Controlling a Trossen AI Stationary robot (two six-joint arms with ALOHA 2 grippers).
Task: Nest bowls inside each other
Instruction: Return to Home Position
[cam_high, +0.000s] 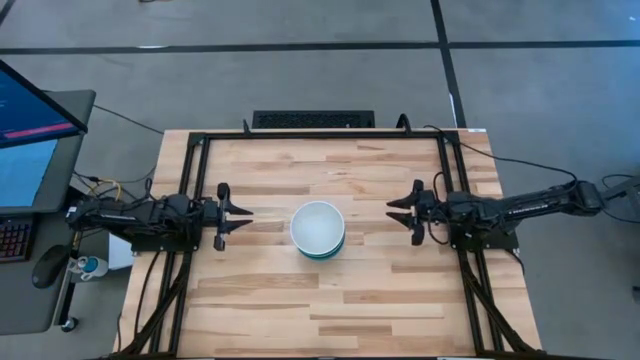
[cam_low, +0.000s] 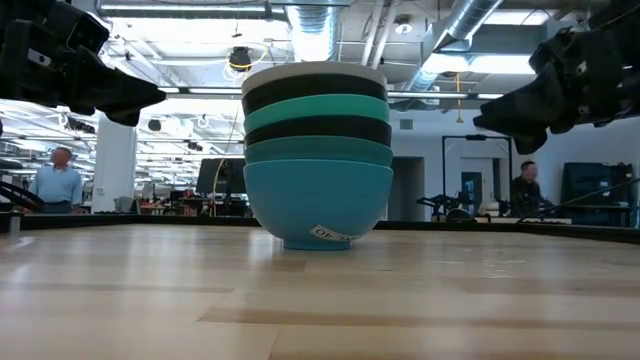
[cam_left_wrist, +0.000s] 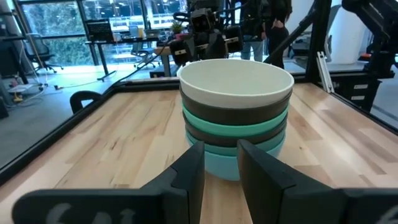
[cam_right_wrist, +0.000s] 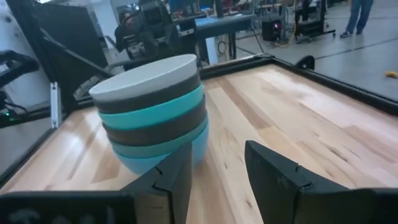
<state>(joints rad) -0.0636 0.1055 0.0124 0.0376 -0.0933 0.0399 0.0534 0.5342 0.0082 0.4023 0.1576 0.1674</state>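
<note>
A stack of six bowls (cam_high: 318, 229) stands at the middle of a pale wooden desk (cam_high: 260, 300), each bowl nested inside the one below. Seen from desk level, the order from the bottom up is a blue bowl (cam_low: 318, 200), a teal one, a black one, a teal-green one, a second black one, and a white bowl (cam_low: 313, 70) on top. The stack sits upright and even.

The left end effector (cam_high: 243, 218) hangs to the left of the stack, apart from it and pointing at it. Its fingers are slightly spread and hold nothing. The right end effector (cam_high: 393, 211) mirrors it on the right, apart from the bowls, its fingers spread wider and also empty.

The nesting looks finished, so what remains is for the arms to go back to rest. To do this well, each arm should draw straight back along its own line, away from the bowls. Neither should swing sideways or dip toward the desk, since a light brush could topple so tall a stack. The arms should also clear the black frame (cam_high: 200, 140) edging the desk.
</note>
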